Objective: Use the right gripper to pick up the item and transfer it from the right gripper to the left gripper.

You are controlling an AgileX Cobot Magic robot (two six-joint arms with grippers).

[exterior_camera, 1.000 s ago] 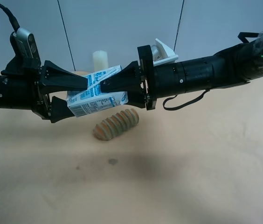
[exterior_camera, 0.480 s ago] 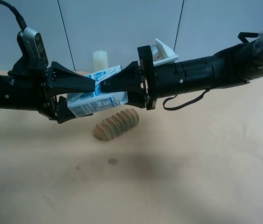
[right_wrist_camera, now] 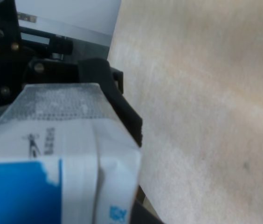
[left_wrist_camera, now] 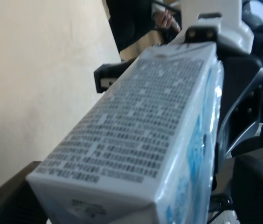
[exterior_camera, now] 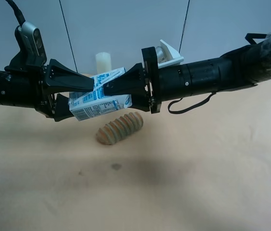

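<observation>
The left gripper (exterior_camera: 79,100), the one carrying the grey camera, reaches in from the exterior high view's left. Its jaws stand wide, one finger over and one under the base end of the milk carton (exterior_camera: 102,102). Whether they press on it yet cannot be told. The left wrist view shows the carton's printed side running straight away from that gripper, with the other arm's white block beyond it.

The carton hangs tilted in the air between the two arms, above the bench (exterior_camera: 198,168). A pale cylinder (exterior_camera: 104,62) stands behind it, and a ridged brown loaf (exterior_camera: 119,128) lies just below on the bench, clear of both arms.

The right gripper (exterior_camera: 114,94) comes in from the view's right and is clamped on the carton's gable end, carrying its weight.

This looks like the handover itself: pickup done, transfer not finished. The next move calls for the left gripper to close firmly on the base end. Only then should the right gripper let go and draw back along its own line, so the carton is never without a hold.
</observation>
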